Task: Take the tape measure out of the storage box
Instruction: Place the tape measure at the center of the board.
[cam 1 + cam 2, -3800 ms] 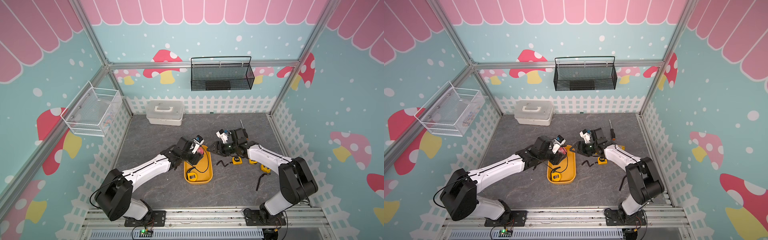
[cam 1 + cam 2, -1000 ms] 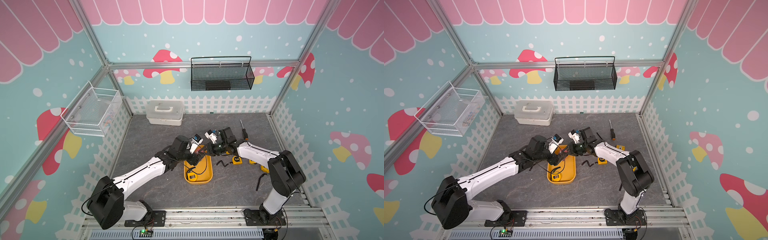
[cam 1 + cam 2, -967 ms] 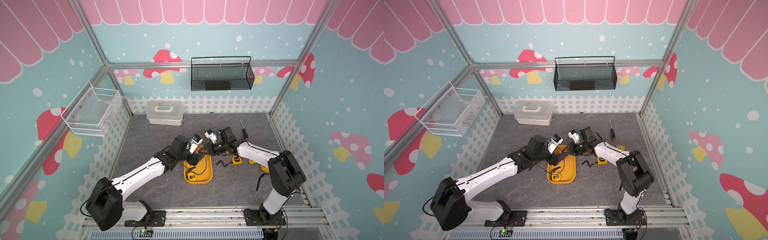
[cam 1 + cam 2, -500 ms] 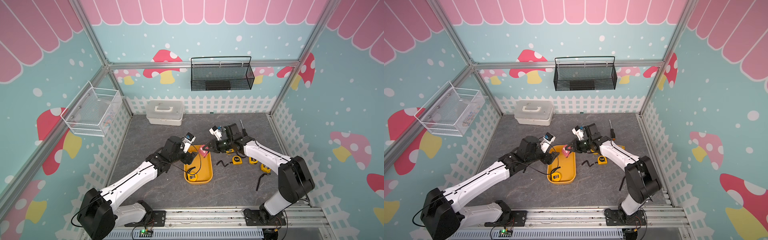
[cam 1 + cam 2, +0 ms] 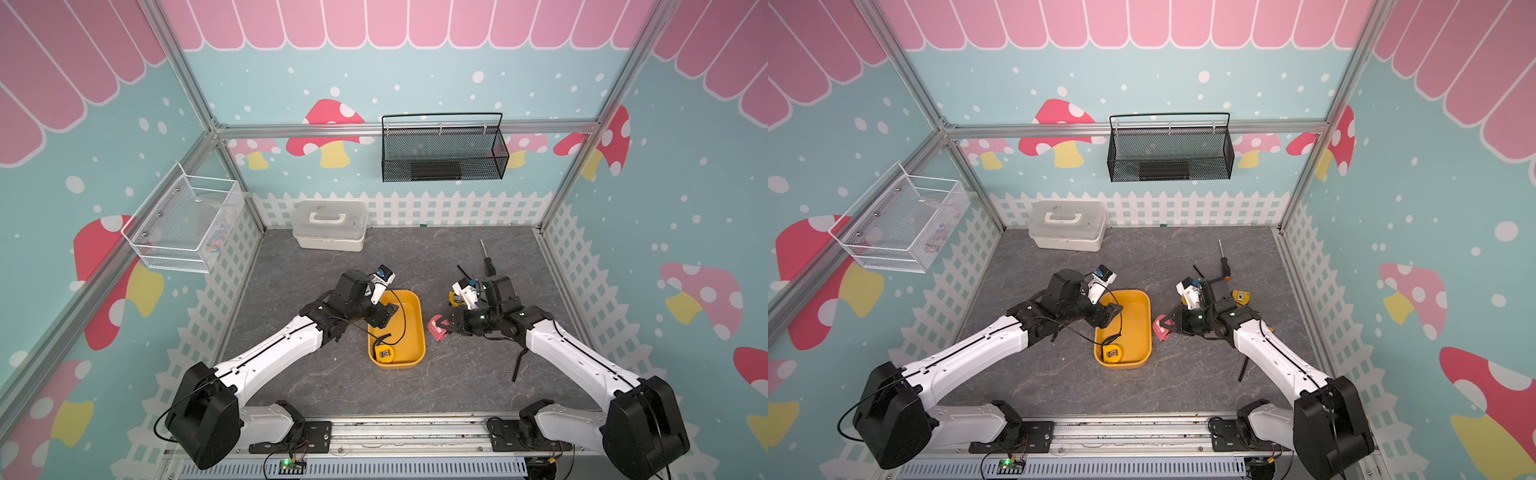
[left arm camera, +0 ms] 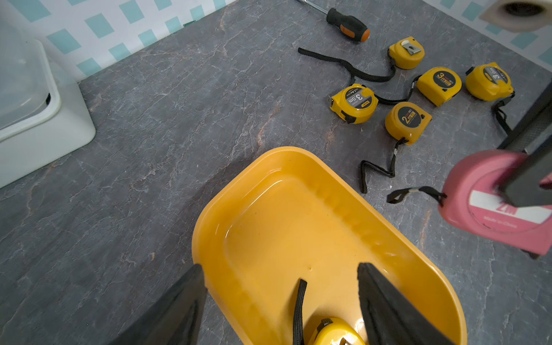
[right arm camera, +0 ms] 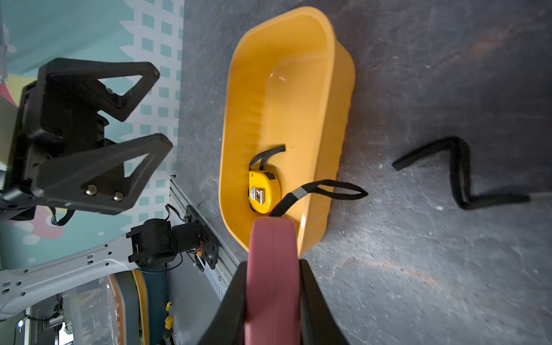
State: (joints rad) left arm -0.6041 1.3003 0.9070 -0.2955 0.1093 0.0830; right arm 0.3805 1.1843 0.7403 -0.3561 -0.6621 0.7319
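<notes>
Apparently edge-up, the pink tape measure (image 7: 273, 254) aims its strap (image 7: 328, 188) at the box (image 7: 343, 74).

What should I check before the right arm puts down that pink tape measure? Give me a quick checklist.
1. Grip: right gripper shut on the pink tape measure. Ok.
2. Clear of the storage box: the tape measure is beyond the rim, on the right arm's side. Ok.
3. Height above the table: still well above it.
4. Left gripper out of the way: open, well above the box's left side, apart from the right one. Ok.
5. Box emptied: a yellow tape measure lies inside. Not ok.
</notes>
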